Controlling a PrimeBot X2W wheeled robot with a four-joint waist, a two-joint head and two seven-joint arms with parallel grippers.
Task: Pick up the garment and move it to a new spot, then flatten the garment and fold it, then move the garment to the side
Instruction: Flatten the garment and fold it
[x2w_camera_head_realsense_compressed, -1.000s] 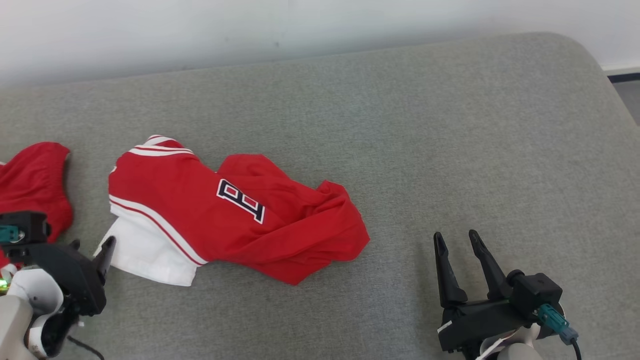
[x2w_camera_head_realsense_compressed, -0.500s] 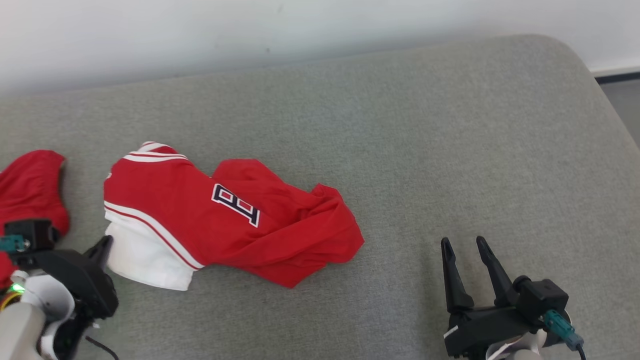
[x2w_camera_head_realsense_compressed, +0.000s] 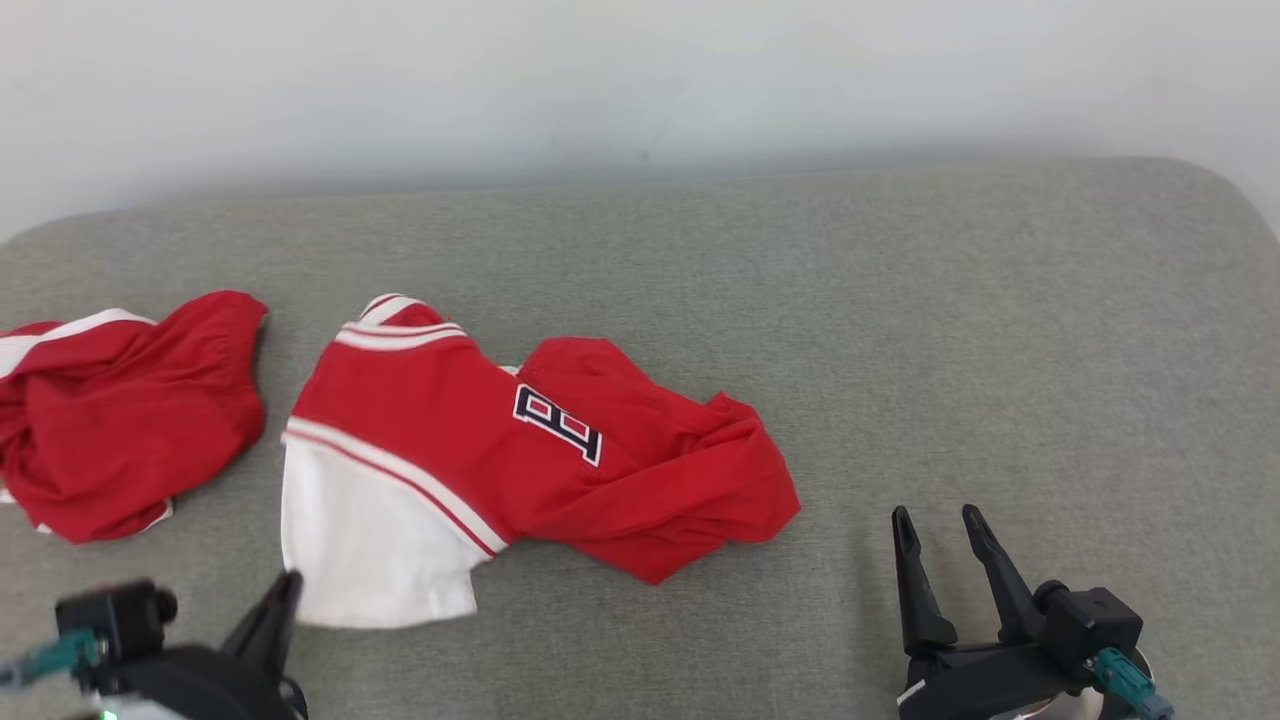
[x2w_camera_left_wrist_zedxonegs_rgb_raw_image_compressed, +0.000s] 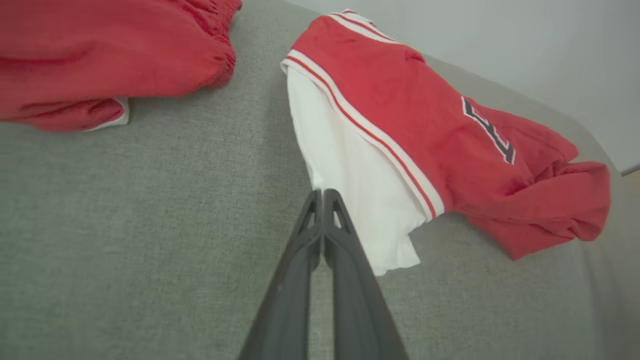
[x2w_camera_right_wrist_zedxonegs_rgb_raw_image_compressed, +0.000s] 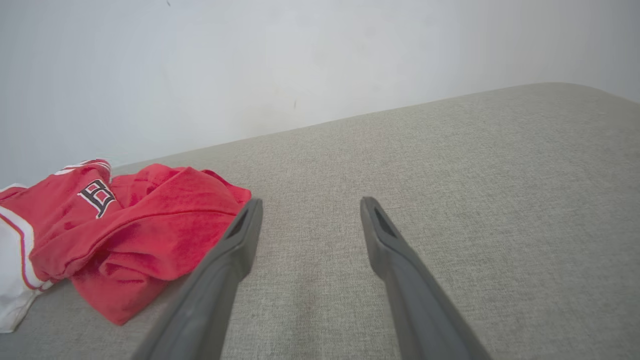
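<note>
Two garments are seen on a grey padded surface (x2w_camera_head_realsense_compressed: 900, 330) in the head view. The red jersey (x2w_camera_head_realsense_compressed: 540, 450), marked with a dark, white-edged letter B, is spread left of centre, with its white panel (x2w_camera_head_realsense_compressed: 370, 540) turned toward the robot. A second red garment (x2w_camera_head_realsense_compressed: 130, 410) is bunched to its left, apart from it. The left gripper (x2w_camera_head_realsense_compressed: 288, 585) is placed at the near left corner of the white panel. The right gripper (x2w_camera_head_realsense_compressed: 938, 518) is held low at the right, well apart from the jersey, with its jaws spread and nothing between them.

From the left wrist view, the left gripper (x2w_camera_left_wrist_zedxonegs_rgb_raw_image_compressed: 320, 194) is shown with its jaws pressed together. Their tip is set against the edge of the white panel (x2w_camera_left_wrist_zedxonegs_rgb_raw_image_compressed: 350, 165); whether cloth is caught there cannot be told. The second red garment (x2w_camera_left_wrist_zedxonegs_rgb_raw_image_compressed: 100, 50) is seen at the upper left.

From the right wrist view, the right gripper (x2w_camera_right_wrist_zedxonegs_rgb_raw_image_compressed: 311, 202) is seen wide apart over bare surface (x2w_camera_right_wrist_zedxonegs_rgb_raw_image_compressed: 450, 175), with the crumpled end of the red jersey (x2w_camera_right_wrist_zedxonegs_rgb_raw_image_compressed: 140, 225) beside its left finger.
</note>
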